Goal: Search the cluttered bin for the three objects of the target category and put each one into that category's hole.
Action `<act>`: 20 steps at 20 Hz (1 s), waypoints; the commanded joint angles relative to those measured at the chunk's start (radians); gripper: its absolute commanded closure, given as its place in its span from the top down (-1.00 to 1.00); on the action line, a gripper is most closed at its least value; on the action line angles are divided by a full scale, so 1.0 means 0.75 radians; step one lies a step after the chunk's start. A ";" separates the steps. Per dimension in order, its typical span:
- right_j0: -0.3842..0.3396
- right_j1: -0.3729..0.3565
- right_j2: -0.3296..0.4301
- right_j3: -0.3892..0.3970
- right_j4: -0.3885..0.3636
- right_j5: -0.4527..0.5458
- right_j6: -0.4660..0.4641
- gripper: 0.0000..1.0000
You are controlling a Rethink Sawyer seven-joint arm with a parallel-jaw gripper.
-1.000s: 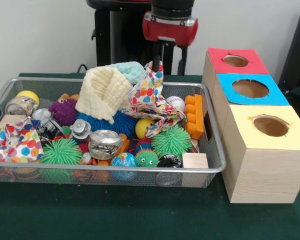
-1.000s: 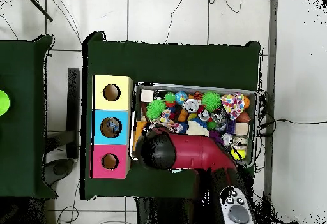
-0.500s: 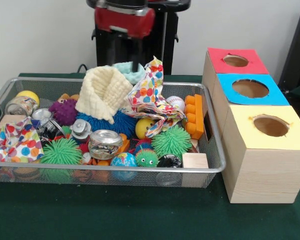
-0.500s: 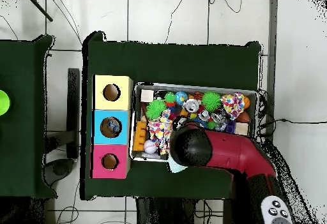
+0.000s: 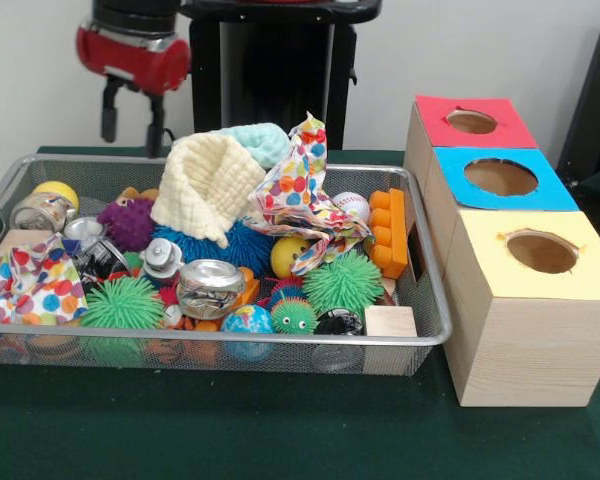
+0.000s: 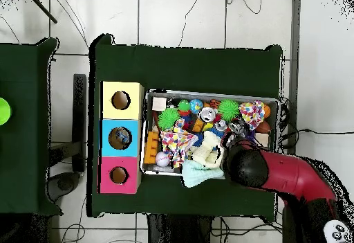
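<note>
the gripper [image 5: 132,118] hangs above the far left part of the wire bin [image 5: 280,338], its two fingers [image 5: 109,112] spread apart and holding nothing; a second ago it stood further right, over the dotted cloth [image 5: 302,190]. the cream knitted cloth [image 5: 206,185] and the crushed can [image 5: 209,287] lie unmoved in the bin. right of the bin stands the box with red [image 5: 471,121], blue [image 5: 500,177] and yellow holes [image 5: 541,251].
</note>
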 commanded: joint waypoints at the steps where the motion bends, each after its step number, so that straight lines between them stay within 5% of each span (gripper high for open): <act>1: -0.090 0.161 0.120 0.029 -0.196 -0.214 -0.147 1.00; 6: -0.074 0.294 0.019 0.050 -0.291 -0.443 0.020 1.00; 13: -0.060 0.456 -0.087 0.004 -0.350 -0.705 0.090 1.00; 20: -0.066 0.442 -0.072 -0.023 -0.347 -0.682 0.061 1.00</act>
